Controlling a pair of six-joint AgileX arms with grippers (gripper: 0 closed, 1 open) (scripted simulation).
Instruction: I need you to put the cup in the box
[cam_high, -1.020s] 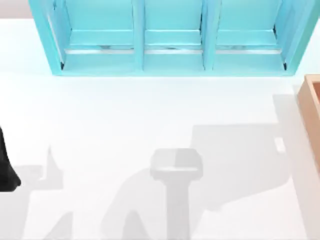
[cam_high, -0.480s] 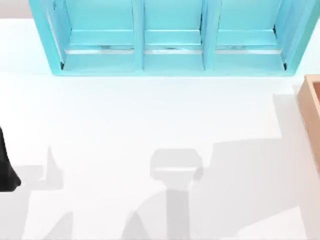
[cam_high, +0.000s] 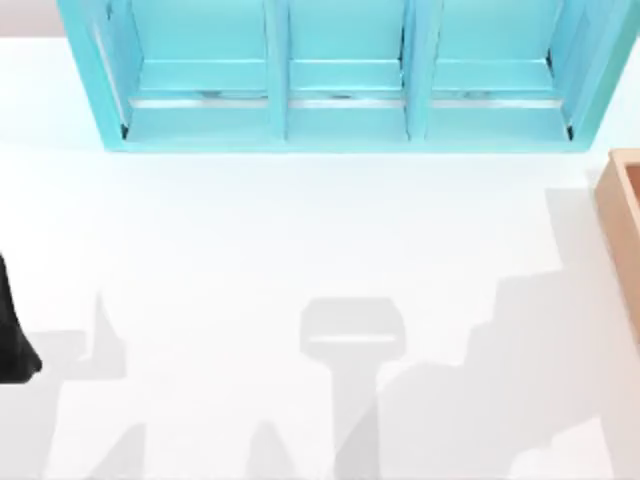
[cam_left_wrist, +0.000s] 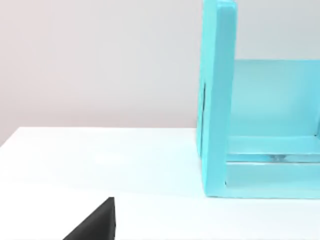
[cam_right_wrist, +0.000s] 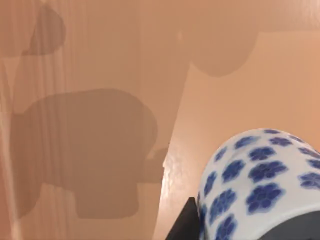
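The turquoise shelf unit (cam_high: 340, 75) stands along the far edge of the white counter (cam_high: 300, 230), its three open compartments facing the camera above the table; all places below are given relative to it. The box (cam_high: 622, 215), tan wood with a thick straight wall, sits on the counter just off the shelf unit's right end and nearer the camera, cut by the picture's right edge. In the right wrist view the cup (cam_right_wrist: 260, 180), white with blue flower motifs, hangs above tan wooden surfaces of the box (cam_right_wrist: 100, 75), on which soft shadows fall; whether the cup touches the wood cannot be told. A dark part of the right arm's jaws (cam_right_wrist: 182, 222) lies against the cup's side, but how far the jaws stand open, and whether they clamp the cup, cannot be told. The left arm (cam_high: 12, 335) appears as a dark shape at the counter's left edge, well apart from the shelf unit and nearer the camera. The left wrist view shows the shelf unit's side panel (cam_left_wrist: 217, 97) and one compartment, with a black part of the left arm (cam_left_wrist: 95, 222) low in the picture; the state of its jaws cannot be told.
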